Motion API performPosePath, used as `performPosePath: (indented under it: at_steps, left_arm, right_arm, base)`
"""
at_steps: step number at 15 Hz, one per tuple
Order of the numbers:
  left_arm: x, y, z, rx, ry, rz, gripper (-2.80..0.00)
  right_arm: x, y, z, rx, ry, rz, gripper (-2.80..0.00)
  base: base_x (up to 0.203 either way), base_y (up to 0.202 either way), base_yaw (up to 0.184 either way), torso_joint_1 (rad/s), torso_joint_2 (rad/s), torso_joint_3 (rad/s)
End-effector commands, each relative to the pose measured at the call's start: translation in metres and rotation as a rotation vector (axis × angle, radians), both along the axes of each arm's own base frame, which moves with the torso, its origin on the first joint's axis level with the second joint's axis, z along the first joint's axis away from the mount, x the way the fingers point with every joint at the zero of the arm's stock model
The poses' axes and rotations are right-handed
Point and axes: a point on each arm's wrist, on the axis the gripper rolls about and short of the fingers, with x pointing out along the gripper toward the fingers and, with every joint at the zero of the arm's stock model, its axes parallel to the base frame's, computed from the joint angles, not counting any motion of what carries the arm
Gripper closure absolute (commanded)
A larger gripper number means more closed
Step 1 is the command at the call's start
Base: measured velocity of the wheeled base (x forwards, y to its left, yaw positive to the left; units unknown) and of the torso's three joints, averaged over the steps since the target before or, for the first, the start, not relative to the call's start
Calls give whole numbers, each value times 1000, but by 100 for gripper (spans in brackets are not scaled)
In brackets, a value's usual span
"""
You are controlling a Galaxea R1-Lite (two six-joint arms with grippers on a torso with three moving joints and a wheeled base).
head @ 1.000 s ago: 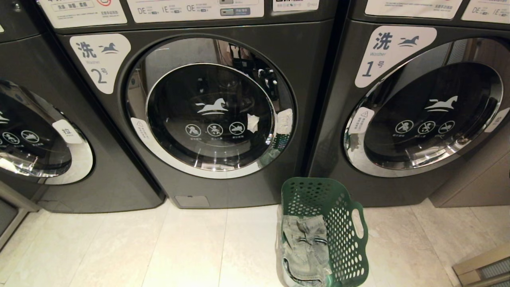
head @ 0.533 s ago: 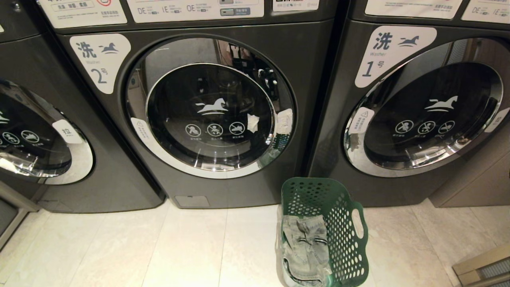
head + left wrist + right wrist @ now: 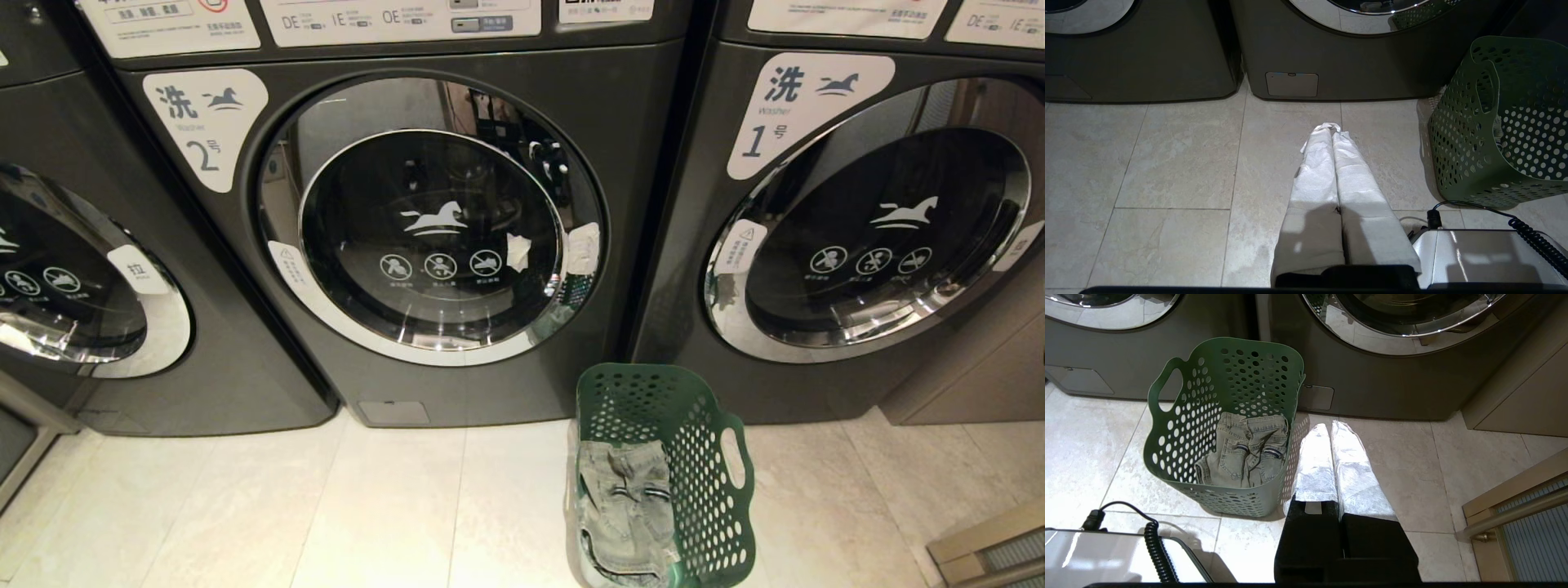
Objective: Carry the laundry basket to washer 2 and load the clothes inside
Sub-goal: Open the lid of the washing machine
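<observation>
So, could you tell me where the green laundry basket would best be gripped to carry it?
Probably by a handle cutout. The green laundry basket stands upright on the floor, and its perforated walls rise into an oval handle slot on each long side. The right gripper, shut and empty, sits beside it, so coming from above onto the near handle bar seems easiest. The jeans lie low, clear of the rim.

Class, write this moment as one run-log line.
basket: on floor, jeans inside | washer 2 door: closed | left gripper: shut, empty | right gripper: shut, empty
</observation>
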Motion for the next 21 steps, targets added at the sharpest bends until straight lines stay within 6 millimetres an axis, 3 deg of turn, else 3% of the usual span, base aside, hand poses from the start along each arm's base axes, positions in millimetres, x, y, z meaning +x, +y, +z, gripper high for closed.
performPosePath:
  at_steps: [1,21]
  left_arm:
    - [0,0,0,0,2,0,0]
    - [0,0,0,0,2,0,0]
  right_arm:
    - [0,0,0,-1,1,1,0]
    - [0,0,0,-1,0,1,0]
  base:
    - [0,0,0,0,0,0]
    - [0,0,0,0,0,0]
